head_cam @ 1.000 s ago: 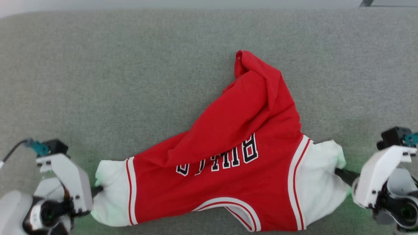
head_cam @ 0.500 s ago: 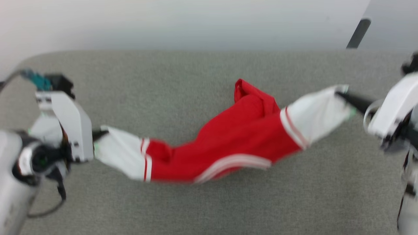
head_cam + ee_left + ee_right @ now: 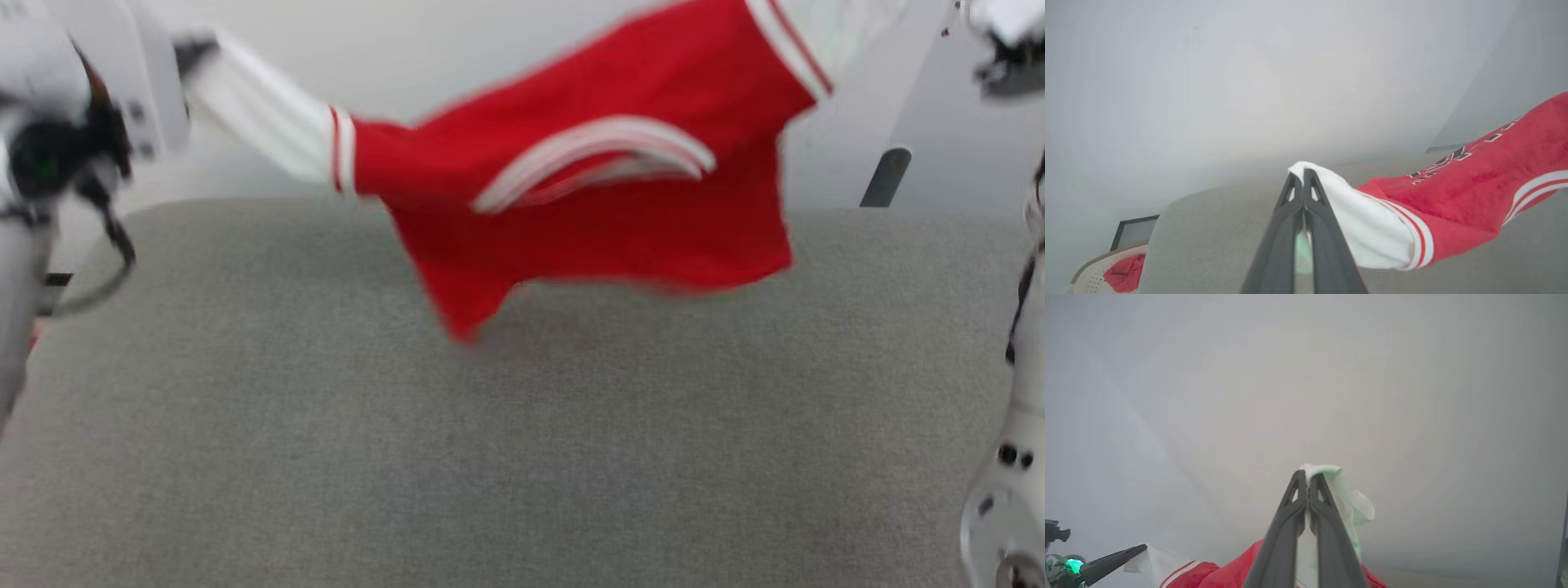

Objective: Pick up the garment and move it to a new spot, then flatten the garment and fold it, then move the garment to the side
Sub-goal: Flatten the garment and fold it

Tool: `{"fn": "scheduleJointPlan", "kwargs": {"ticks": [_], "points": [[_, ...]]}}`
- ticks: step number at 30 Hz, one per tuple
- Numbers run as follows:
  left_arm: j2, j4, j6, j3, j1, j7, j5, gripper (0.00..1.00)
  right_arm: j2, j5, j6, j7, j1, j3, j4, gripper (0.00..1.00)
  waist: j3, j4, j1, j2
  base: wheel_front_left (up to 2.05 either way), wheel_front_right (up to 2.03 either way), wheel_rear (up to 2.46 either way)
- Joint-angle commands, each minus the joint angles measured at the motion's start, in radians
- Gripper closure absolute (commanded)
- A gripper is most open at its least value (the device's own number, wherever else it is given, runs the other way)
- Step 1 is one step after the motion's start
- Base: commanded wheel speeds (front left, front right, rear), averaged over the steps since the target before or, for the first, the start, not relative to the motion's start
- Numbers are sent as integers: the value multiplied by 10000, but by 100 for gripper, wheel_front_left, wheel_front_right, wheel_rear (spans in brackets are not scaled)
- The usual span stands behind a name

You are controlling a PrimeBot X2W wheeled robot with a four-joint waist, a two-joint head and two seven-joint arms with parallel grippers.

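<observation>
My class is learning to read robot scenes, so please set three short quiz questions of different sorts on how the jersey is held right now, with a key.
1. True or false: the garment lies flat on the grey surface.
2. The left gripper is: A open; B shut on a white sleeve; C shut on nothing.
3. What does the right gripper pinch?
Key: 1 false, it hangs stretched between both grippers. 2 B. 3 The garment's other white sleeve.
</observation>
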Motion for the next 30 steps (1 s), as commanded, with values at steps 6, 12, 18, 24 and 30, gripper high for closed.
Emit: {"fn": "scheduleJointPlan", "kwargs": {"ticks": [6,12,18,24,30], "points": [[-690,1800,-415,-26,-2050,-1569,776,100,-223,-294,4,-2266,-1754,547,1798,100,-176,157,0,0,0,0,0],[-1130,3226,-650,-175,-3174,-2516,1139,100,-422,-183,4,-3442,-2679,1140,3250,100,31,214,0,0,0,0,0],[-1307,3993,-857,-276,-4177,-3484,1452,100,-724,-148,4,-4318,-3615,1744,3932,100,1321,209,0,0,0,0,0],[-1395,4409,-908,-217,-5488,-4503,1744,100,-1167,-803,4,-5865,-4857,2522,4135,100,3636,110,0,0,0,0,0],[-1767,4726,-881,-72,-7044,-6338,2100,100,-1604,-1679,4,-8090,-6277,3302,4549,100,6105,83,0,0,0,0,0]]}}
